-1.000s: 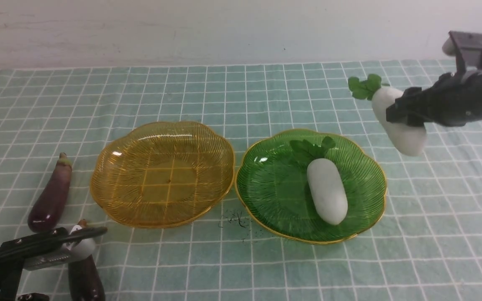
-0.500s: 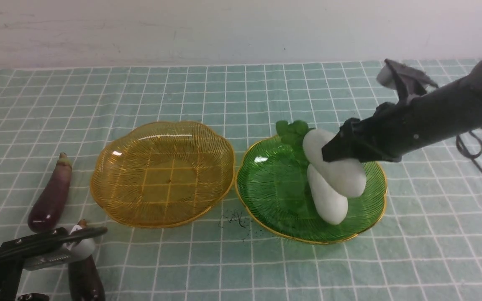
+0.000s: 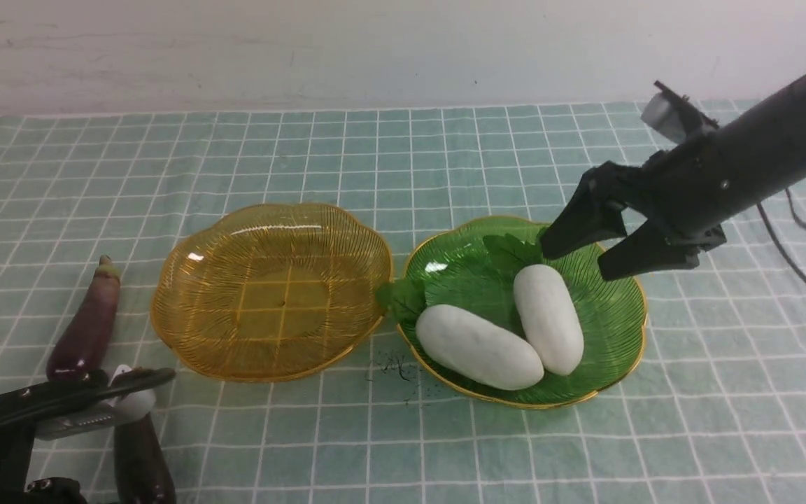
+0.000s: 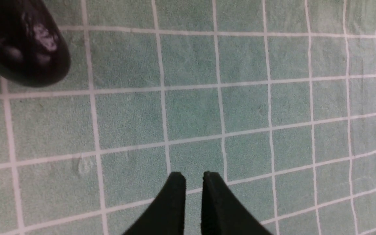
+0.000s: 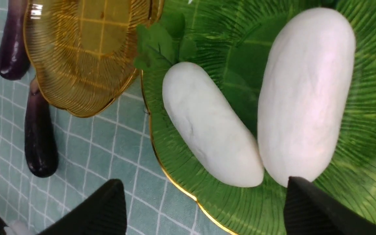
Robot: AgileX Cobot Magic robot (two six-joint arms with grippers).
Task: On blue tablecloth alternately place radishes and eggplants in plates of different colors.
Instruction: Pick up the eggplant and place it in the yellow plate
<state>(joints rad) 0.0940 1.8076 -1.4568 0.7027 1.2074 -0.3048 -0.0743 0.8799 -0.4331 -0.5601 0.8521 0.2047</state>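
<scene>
Checked teal tablecloth (image 3: 445, 154) carries two smooth white radishes (image 3: 478, 346) in the green plate (image 3: 613, 322), right tool (image 3: 578, 253) spread wide, empty.

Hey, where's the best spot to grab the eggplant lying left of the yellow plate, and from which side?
Probably from above, across the thicker lower half of the eggplant: it lies flat on the blue tablecloth, stem pointing away, both long sides clear of the amber plate.

A staged robot test bench rather than a home: toy radishes (image 3: 480, 347) and eggplants (image 3: 85, 322) lie on a checked tablecloth (image 3: 403, 161) before a bare white wall (image 3: 305, 49), flanked by black robot arms (image 3: 760, 168).
</scene>
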